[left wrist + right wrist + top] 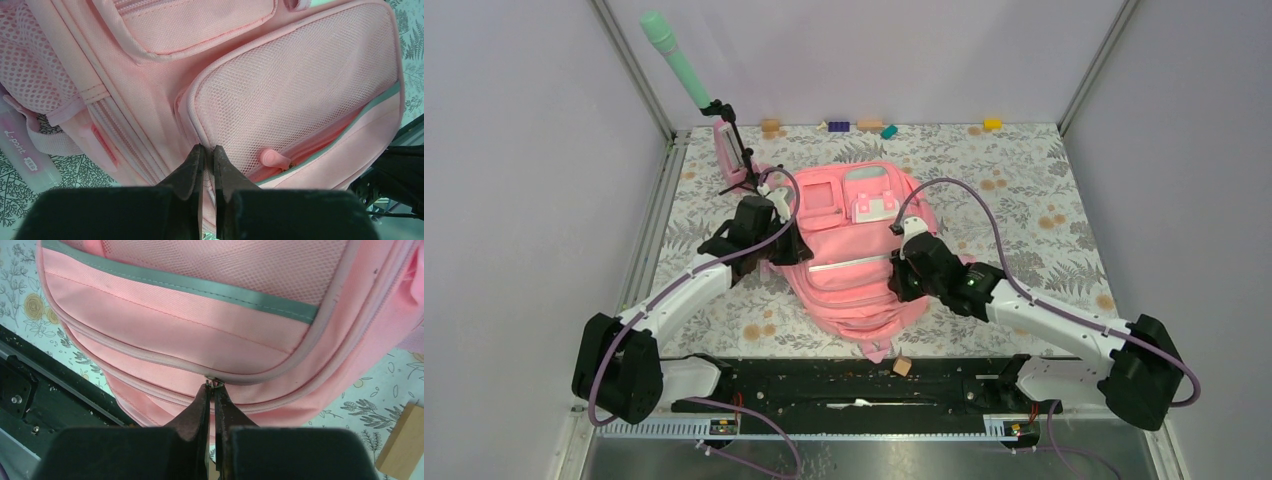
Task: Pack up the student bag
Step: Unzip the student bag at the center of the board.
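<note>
Pink bag (849, 250) lies flat, front up, in the middle of the table (1024, 200), between both arms. Left gripper (206, 149) is pinched closed on bag fabric at the seam beside the mesh pocket (300, 90). Right gripper (213, 388) is clamped tight on a metal zip pull (212, 382) at the bag's lower edge.

Pale lilac walls (874, 50) closed in three sides and met at grey metal corner posts (632, 68). The worktop (1044, 210) wore a pale cloth printed with grey ferns and small orange flowers. A black rail (824, 385) ran along its near edge, with a dull steel sheet (874, 458) just past it. The light was soft and even.
</note>
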Robot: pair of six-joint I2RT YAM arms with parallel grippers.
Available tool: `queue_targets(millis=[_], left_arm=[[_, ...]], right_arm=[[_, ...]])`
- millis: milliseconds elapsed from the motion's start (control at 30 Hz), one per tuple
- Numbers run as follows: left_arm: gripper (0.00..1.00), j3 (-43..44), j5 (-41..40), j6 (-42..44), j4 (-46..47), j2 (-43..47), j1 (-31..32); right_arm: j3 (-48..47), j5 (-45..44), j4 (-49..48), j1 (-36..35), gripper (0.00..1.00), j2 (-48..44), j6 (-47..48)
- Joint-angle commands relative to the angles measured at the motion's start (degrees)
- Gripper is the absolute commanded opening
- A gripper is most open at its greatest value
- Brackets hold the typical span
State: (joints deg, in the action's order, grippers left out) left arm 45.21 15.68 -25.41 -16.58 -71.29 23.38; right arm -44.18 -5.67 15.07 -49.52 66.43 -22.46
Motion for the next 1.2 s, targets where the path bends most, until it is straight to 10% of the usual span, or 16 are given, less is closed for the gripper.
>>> queue_targets(millis=[0, 1167], left_arm=[[0.00, -0.27, 6.00, -1.37, 5.26, 1.86, 0.62], [0.00, -0.24, 8.44, -2.89, 7.18, 1.92, 0.27]], right_arm=[[-3.61, -3.49, -0.48, -3.05, 0.00, 3.73, -3.83], [-25.61, -8.59, -8.73, -20.47, 0.00, 28.13, -2.37]])
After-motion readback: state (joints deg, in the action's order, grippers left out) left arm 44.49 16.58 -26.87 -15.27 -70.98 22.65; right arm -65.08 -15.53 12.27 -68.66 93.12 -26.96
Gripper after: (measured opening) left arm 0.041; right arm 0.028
